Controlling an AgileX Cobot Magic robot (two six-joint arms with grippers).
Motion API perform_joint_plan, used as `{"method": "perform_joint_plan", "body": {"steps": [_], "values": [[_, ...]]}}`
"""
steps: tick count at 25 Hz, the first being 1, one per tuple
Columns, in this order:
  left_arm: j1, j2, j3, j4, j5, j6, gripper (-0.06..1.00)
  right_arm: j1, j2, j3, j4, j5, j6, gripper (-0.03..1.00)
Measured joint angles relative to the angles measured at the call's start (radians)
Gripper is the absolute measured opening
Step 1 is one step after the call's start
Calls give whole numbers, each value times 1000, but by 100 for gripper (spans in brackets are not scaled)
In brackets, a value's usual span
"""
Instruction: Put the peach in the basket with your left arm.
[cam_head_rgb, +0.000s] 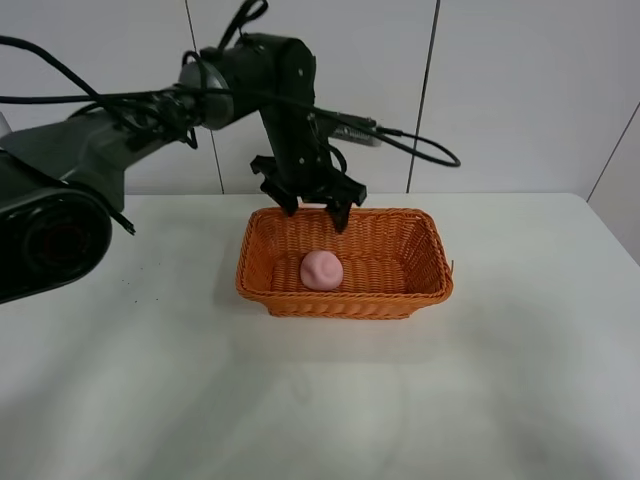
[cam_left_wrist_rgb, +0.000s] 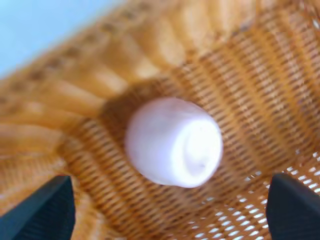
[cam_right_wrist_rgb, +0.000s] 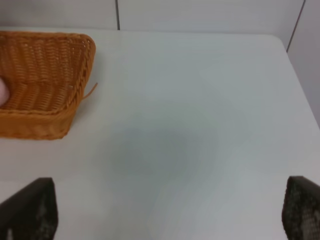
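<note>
The pale pink peach (cam_head_rgb: 322, 270) lies on the floor of the orange-brown wicker basket (cam_head_rgb: 425, 230), left of its middle. My left gripper (cam_head_rgb: 315, 208) hangs open and empty above the basket's back left rim, apart from the peach. In the left wrist view the peach (cam_left_wrist_rgb: 174, 142) lies on the basket weave (cam_left_wrist_rgb: 260, 100) between my two spread dark fingertips (cam_left_wrist_rgb: 42, 210). My right gripper (cam_right_wrist_rgb: 165, 212) is open over bare table, its two fingertips (cam_right_wrist_rgb: 27, 210) far apart. The basket (cam_right_wrist_rgb: 47, 65) shows at that view's edge, with a sliver of the peach (cam_right_wrist_rgb: 2, 92).
The white table (cam_head_rgb: 500, 400) extends around the basket. A white panelled wall (cam_head_rgb: 520, 90) stands behind it. Black cables (cam_head_rgb: 400, 140) trail from the left arm above the basket's back edge. The table's right edge (cam_right_wrist_rgb: 300, 80) shows in the right wrist view.
</note>
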Motion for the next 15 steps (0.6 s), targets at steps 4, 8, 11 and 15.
{"method": "perform_joint_plan", "body": {"steps": [4, 8, 11, 15], "values": [[62, -36, -5, 5, 0, 13, 80, 0, 0, 0, 0, 0, 0, 69], [148, -37, -5, 6, 0, 29, 80, 0, 0, 0, 0, 0, 0, 69], [240, -37, -4, 6, 0, 45, 80, 0, 0, 0, 0, 0, 0, 69], [373, -37, 34, 8, -1, 77, 80, 0, 0, 0, 0, 0, 0, 69]]}}
